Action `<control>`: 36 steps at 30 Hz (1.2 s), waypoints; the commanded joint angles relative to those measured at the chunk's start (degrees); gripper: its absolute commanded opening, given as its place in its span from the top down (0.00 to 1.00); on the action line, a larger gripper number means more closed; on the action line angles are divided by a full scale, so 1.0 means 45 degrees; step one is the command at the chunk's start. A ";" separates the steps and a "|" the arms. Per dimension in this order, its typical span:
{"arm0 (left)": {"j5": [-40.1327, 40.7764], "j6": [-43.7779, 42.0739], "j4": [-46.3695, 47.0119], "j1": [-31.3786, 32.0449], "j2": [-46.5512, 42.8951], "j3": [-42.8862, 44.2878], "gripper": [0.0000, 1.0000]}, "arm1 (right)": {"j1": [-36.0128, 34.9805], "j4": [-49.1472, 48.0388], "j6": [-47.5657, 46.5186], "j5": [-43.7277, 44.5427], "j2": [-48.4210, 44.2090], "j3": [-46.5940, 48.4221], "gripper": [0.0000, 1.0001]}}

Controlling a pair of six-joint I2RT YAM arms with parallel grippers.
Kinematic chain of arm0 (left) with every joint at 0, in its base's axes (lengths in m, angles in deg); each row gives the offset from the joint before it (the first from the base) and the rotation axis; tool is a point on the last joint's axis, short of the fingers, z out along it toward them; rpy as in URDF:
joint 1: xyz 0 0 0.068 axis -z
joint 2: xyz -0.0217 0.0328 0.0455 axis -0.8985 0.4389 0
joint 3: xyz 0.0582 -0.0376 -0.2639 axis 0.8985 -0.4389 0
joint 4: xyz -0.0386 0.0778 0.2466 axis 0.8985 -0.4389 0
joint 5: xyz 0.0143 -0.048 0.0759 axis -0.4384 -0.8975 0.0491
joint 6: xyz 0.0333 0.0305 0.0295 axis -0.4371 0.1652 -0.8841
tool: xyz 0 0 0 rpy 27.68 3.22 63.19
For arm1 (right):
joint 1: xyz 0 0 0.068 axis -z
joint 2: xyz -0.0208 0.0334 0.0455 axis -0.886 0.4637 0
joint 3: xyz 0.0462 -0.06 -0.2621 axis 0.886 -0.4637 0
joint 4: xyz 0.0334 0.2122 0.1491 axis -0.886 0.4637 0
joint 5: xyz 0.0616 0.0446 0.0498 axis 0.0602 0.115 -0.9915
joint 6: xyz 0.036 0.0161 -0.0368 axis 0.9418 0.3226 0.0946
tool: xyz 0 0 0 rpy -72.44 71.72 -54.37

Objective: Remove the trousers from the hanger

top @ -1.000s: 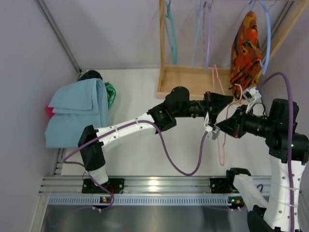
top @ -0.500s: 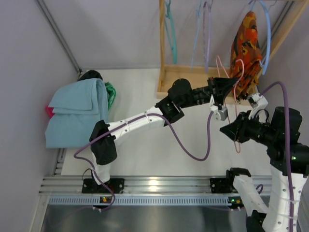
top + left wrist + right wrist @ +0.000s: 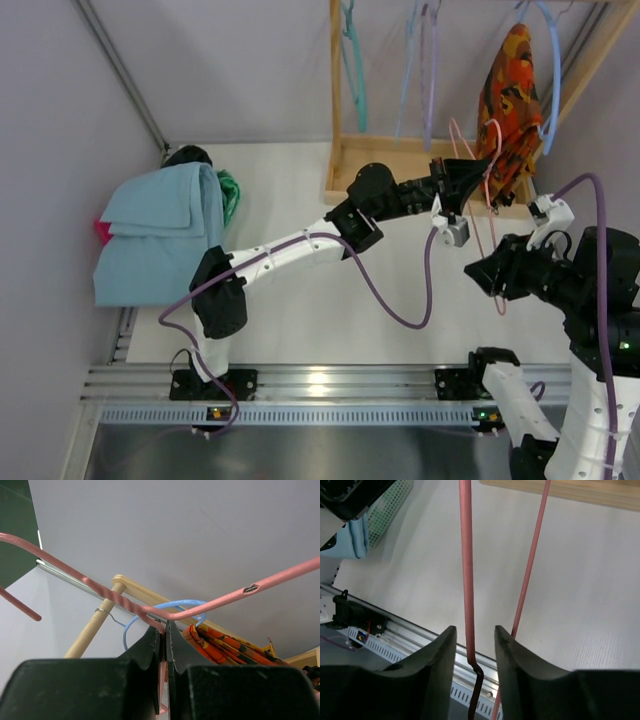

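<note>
Orange patterned trousers hang on a blue hanger on the wooden rack at the top right. They also show in the left wrist view, behind the jaws. My left gripper is shut on the neck of an empty pink hanger, held up just left of the trousers. In the left wrist view the left gripper pinches the pink hanger below its twist. My right gripper is open, with the pink hanger's lower bar between the jaws and touching neither. It shows in the top view.
The wooden rack's base lies behind the left gripper, with its rail overhead. A teal hanger and pale blue and purple hangers hang on the rack. A light blue cloth pile with a green item lies at the left.
My left gripper has lifted the pink hanger up and back toward the rack and the trousers. My right gripper has drawn back to the right.
</note>
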 commanded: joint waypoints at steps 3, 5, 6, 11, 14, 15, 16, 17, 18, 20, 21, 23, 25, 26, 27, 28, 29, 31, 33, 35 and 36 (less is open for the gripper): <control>-0.0192 0.0299 0.1022 -0.0142 -0.0010 0.0112 1.00 | -0.0118 0.0773 -0.0535 0.0633 0.0247 0.0527 0.86; -0.0211 0.0299 0.1062 -0.0142 0.0010 0.0131 1.00 | -0.0137 0.0675 -0.0516 0.0613 0.0227 0.0410 1.00; -0.0230 0.0260 0.1081 -0.0142 0.0049 0.0151 1.00 | -0.0118 0.0617 -0.0497 0.0632 0.0227 0.0409 1.00; -0.0074 0.0474 0.1569 -0.0103 0.0127 -0.0063 0.60 | -0.0118 0.0031 -0.0243 0.0865 0.0207 0.0916 1.00; -0.0035 0.0649 0.1589 -0.0123 -0.0048 -0.0375 0.34 | -0.0118 -0.0340 0.0127 0.1314 0.0343 0.1461 1.00; -0.0054 0.0728 0.1628 -0.0123 -0.0087 -0.0473 0.27 | -0.0118 -0.0418 0.0264 0.1432 0.0402 0.1580 1.00; -0.0054 0.0748 0.1764 -0.0123 -0.0165 -0.0570 0.22 | -0.0118 -0.0497 0.0362 0.1569 0.0441 0.1736 1.00; -0.0035 0.0825 0.1842 -0.0104 -0.0359 -0.0823 0.16 | -0.0118 -0.0749 0.0537 0.1918 0.0519 0.1873 1.00; 0.0023 0.0884 0.1959 -0.0103 -0.0458 -0.0941 0.14 | -0.0118 -0.0887 0.0616 0.2173 0.0558 0.2164 1.00; 0.0160 0.1059 0.2174 -0.0084 -0.0904 -0.1234 0.04 | -0.0118 -0.1044 0.0656 0.3126 0.0811 0.2575 1.00; 0.0373 0.1138 0.2214 -0.0084 -0.1063 -0.1603 0.03 | -0.0118 -0.1025 0.0637 0.3481 0.0929 0.2790 1.00; 0.0511 0.1352 0.2214 -0.0084 -0.1821 -0.2015 0.02 | -0.0118 -0.0811 0.0384 0.4629 0.1260 0.3415 1.00; 0.0512 0.1665 0.2195 -0.0084 -0.2487 -0.2873 0.02 | -0.0118 -0.0693 0.0246 0.5414 0.1437 0.3709 1.00; 0.0531 0.1859 0.2195 -0.0084 -0.2819 -0.3244 0.02 | -0.0118 -0.0693 -0.0005 0.5747 0.1592 0.3749 1.00; 0.0551 0.2055 0.2195 -0.0084 -0.3557 -0.3557 0.02 | -0.0118 -0.0867 -0.0105 0.5788 0.1671 0.3768 1.00; 0.0667 0.2521 0.2195 -0.0064 -0.3893 -0.4178 0.02 | -0.0137 -0.1023 -0.0144 0.5808 0.1769 0.3769 1.00; 0.0784 0.2796 0.2175 -0.0026 -0.4283 -0.4436 0.02 | -0.0118 -0.1218 -0.0164 0.5673 0.1982 0.3788 1.00; 0.1270 0.3671 0.1417 -0.0006 -0.5299 -0.4827 0.02 | -0.0118 -0.1727 -0.0087 0.5613 0.2392 0.3963 1.00; 0.1604 0.4397 0.0189 -0.0005 -0.5866 -0.4713 0.02 | -0.0118 -0.1806 -0.0028 0.5866 0.3406 0.4739 1.00; 0.1800 0.5102 -0.1511 0.0014 -0.6706 -0.4731 0.02 | -0.0118 -0.1845 -0.0105 0.6294 0.4613 0.5445 1.00; 0.1801 0.5181 -0.1884 0.0014 -0.7018 -0.4867 0.02 | -0.0118 -0.1903 -0.0125 0.6529 0.5027 0.6202 1.00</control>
